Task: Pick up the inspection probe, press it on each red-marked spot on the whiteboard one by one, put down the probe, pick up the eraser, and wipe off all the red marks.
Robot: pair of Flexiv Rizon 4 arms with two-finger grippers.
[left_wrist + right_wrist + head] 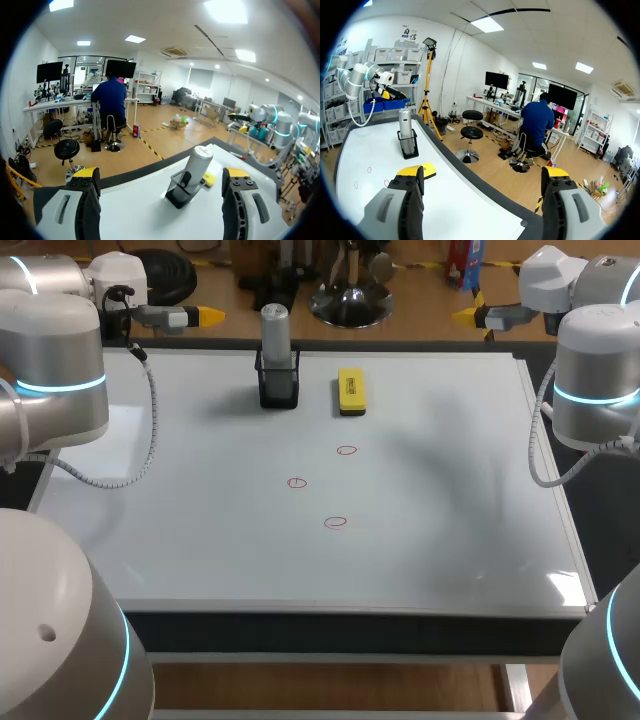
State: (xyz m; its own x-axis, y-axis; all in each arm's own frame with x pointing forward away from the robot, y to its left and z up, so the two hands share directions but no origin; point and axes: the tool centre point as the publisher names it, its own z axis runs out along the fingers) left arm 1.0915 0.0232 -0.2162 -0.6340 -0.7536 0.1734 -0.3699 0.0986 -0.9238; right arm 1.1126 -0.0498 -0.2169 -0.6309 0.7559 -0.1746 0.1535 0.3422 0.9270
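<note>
White arms (55, 360), cyan rings (60, 385), yellow-tipped pincers (207, 314)

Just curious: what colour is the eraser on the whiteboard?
Yellow eraser, clearest in the head view.

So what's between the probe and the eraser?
Nothing. In the head view the probe, upright in its holder, and the eraser stand apart, with only bare whiteboard between them.

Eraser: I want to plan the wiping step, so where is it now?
In the head view the yellow eraser lies flat near the far edge of the whiteboard, just right of the probe standing in its black holder.
</note>
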